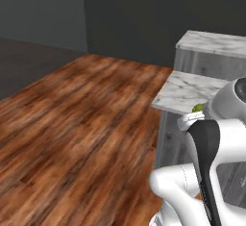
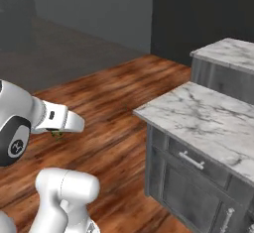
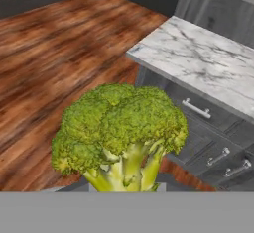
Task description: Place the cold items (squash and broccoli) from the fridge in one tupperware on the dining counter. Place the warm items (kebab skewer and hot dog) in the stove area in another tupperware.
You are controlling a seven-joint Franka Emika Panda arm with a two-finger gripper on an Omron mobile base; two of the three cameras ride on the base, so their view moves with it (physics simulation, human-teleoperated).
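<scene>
Item one: the broccoli, a full green head with a pale stalk. In the hand view we see it close before the camera, stalk pointing down toward the end effector, which is clenched on it. In the left base view we note a small green patch of it beside the arm's white wrist; in the right base view a green speck shows under the white hand.

Item two: the table, topped in grey-veined white marble, with dark grey drawers and metal handles below. We find it ahead and to the right of the broccoli.

Item three: a wooden floor, brown planks, lying under the held broccoli.
</scene>
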